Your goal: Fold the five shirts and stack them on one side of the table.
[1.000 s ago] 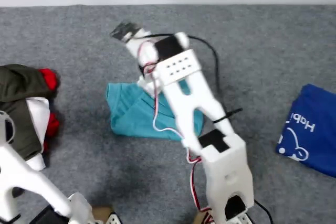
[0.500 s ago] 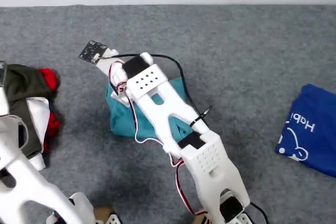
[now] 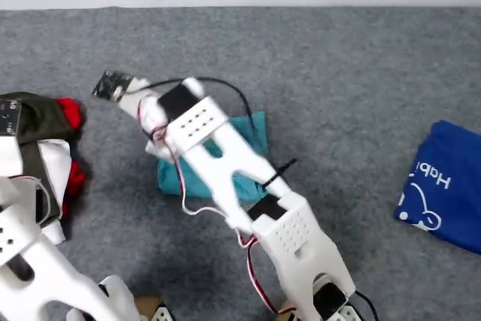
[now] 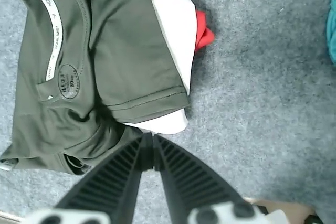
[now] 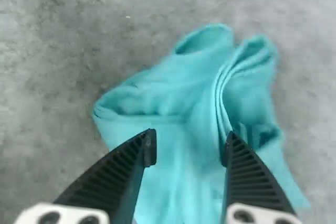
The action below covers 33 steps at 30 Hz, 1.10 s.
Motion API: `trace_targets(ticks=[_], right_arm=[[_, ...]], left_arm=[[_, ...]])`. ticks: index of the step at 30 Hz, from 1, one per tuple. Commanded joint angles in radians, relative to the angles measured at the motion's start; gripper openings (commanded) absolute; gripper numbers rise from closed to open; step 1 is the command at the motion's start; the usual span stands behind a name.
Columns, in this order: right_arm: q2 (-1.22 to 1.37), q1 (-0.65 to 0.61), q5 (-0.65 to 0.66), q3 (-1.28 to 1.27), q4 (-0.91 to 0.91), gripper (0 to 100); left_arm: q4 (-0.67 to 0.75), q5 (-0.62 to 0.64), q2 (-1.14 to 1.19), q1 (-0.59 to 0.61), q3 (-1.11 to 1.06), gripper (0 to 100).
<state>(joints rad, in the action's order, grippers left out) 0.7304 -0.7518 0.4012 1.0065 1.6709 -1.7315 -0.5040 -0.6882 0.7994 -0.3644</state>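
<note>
While the grey tabletop (image 3: 361, 58) carries everything, the right arm (image 3: 225, 155) stretches across its middle, over the teal shirt (image 3: 254, 129). The left arm (image 3: 30, 261) stands at the near left corner, beside a pile of shirts.

The blue shirt (image 3: 447, 186) lies folded at the right edge, well apart from the rest. The teal shirt sits bunched in soft folds near the centre, partly hidden under the right arm. The pile at the left has an olive shirt (image 3: 34, 118) on top, a white shirt (image 3: 54, 163) showing beneath it and a red shirt (image 3: 69, 113) peeking out at the side.

The right jaws stand wide apart above the teal shirt's crumpled edge, holding nothing. The left jaws are closed tip to tip on nothing, just over the olive shirt's hem.
</note>
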Motion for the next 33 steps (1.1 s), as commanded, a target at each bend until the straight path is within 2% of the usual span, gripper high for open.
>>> trace_targets(ticks=[1, 5, 9, 16, 18, 27, 33], right_arm=[[-0.079, 0.140, 0.009, 0.127, 0.079, 21.0], [-0.077, 0.243, 0.009, 0.126, 0.120, 21.2], [-0.065, 0.262, 0.008, 0.080, 0.122, 21.2], [-0.059, 0.110, 0.006, 0.078, 0.114, 21.0], [-0.059, 0.099, 0.006, 0.078, 0.097, 21.0], [-0.012, 0.272, 0.008, 0.078, 0.102, 21.3], [0.094, 0.285, 0.005, 0.077, 0.113, 21.3]], left_arm=[[-0.006, -0.029, -0.046, -0.002, 0.002, 0], [-0.006, -0.028, -0.069, -0.005, 0.002, 0], [-0.006, -0.026, -0.068, -0.006, 0.001, 0], [-0.006, -0.026, -0.069, -0.006, 0.001, 0], [-0.006, -0.026, -0.074, -0.002, 0.001, 0], [-0.011, -0.028, -0.074, -0.002, 0.001, 0], [-0.008, -0.028, -0.074, -0.002, 0.001, 0]])
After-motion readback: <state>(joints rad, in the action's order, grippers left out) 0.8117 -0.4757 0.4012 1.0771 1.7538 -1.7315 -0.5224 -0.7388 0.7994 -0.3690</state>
